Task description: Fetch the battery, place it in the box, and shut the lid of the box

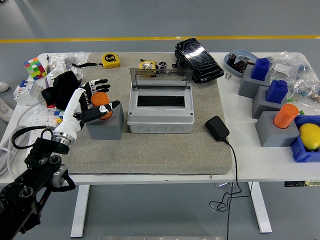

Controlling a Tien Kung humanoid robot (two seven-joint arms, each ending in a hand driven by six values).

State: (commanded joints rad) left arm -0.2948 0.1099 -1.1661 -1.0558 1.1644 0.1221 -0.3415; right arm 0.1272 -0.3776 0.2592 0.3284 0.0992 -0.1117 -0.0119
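On the left side of the grey mat, the left hand reaches around the orange battery, which stands upright in a grey holder; its fingers are spread around the battery, thumb at its near side, not clearly closed on it. Just right sits the grey box, its clear lid raised open. Two orange cylinders show in all, the second on a grey block at the right, near two blue blocks and one yellow lemon. One yellow tape measure lies at the table back; its print is too small to read. One black adapter lies right of the box.
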